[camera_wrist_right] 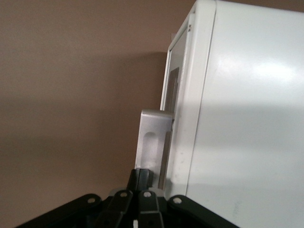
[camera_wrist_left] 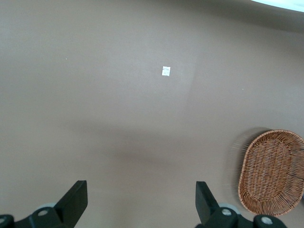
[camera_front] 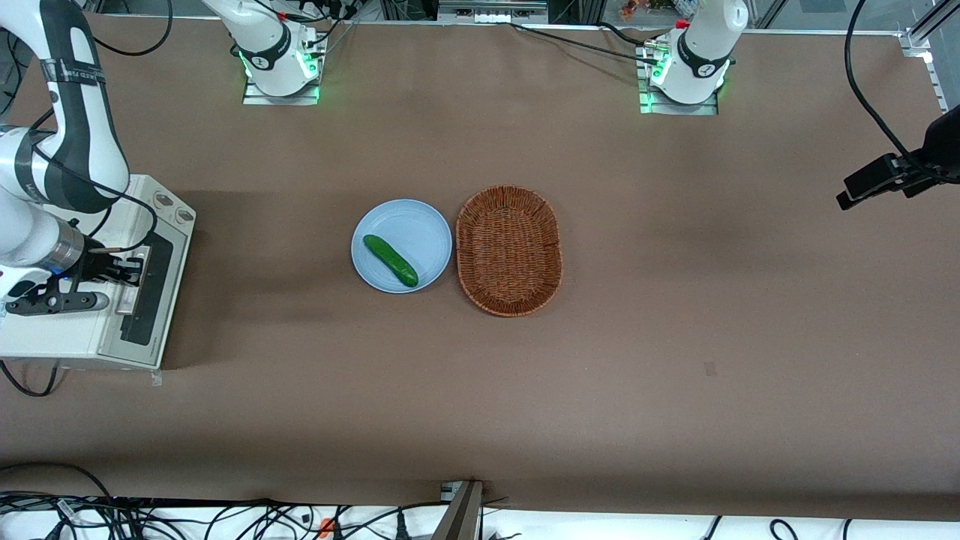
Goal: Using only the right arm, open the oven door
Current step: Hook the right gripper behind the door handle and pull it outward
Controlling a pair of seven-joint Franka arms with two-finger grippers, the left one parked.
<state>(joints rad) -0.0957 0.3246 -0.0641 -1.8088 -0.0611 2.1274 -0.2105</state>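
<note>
Front view: cucumber (camera_front: 391,260) on plate (camera_front: 420,219); gripper (camera_front: 127,271) fingers grip oven door (camera_front: 148,289) handle.

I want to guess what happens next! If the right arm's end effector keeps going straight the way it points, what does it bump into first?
Probably the silver handle of the oven door. The end effector is over the oven's top, pointing at that handle, with its fingertips right at it. Whether they already touch isn't clear.

Brown table (camera_front: 675,375) under even light; tangled black cables (camera_front: 187,517) along near edge; small white tag (camera_wrist_left: 166,71) on surface.
</note>
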